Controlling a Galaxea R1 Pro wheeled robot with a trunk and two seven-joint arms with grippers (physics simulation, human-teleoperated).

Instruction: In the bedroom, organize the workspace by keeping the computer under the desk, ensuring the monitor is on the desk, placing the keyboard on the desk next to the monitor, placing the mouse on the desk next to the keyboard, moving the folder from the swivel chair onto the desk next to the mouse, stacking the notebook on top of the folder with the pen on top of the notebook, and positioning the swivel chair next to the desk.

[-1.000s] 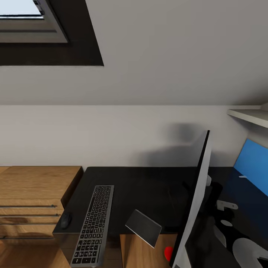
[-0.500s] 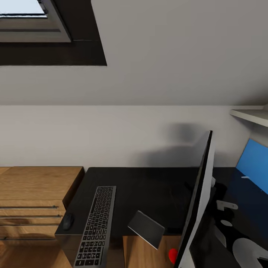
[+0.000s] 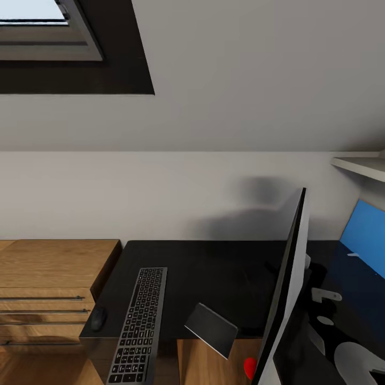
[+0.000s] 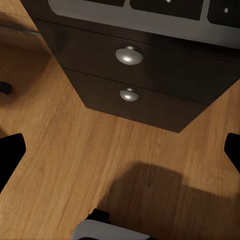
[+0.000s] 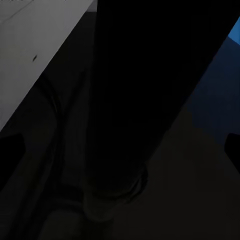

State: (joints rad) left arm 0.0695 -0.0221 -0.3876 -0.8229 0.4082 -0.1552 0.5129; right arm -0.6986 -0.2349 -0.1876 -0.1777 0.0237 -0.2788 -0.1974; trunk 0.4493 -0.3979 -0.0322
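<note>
Light-wood chest with bar handles to the left of the desk, touching its end. Small black mouse on the desk's left front corner, just left of the keyboard, which lies lengthwise with its near end past the front edge of the desk. Dark grey notebook right of the keyboard, tilted, at the desk's front edge, partly over the wood floor. Monitor further right, seen edge-on, standing on the desk, with a round red object partly hidden behind its lower edge. Blue wall panel beyond the monitor, at the desk's right end. Drawer unit with two round silver knobs under the desk, seen from the left wrist; left gripper spread wide, holding nothing, over the wood floor. Right gripper likewise wide apart, close to the dark monitor stand.
</note>
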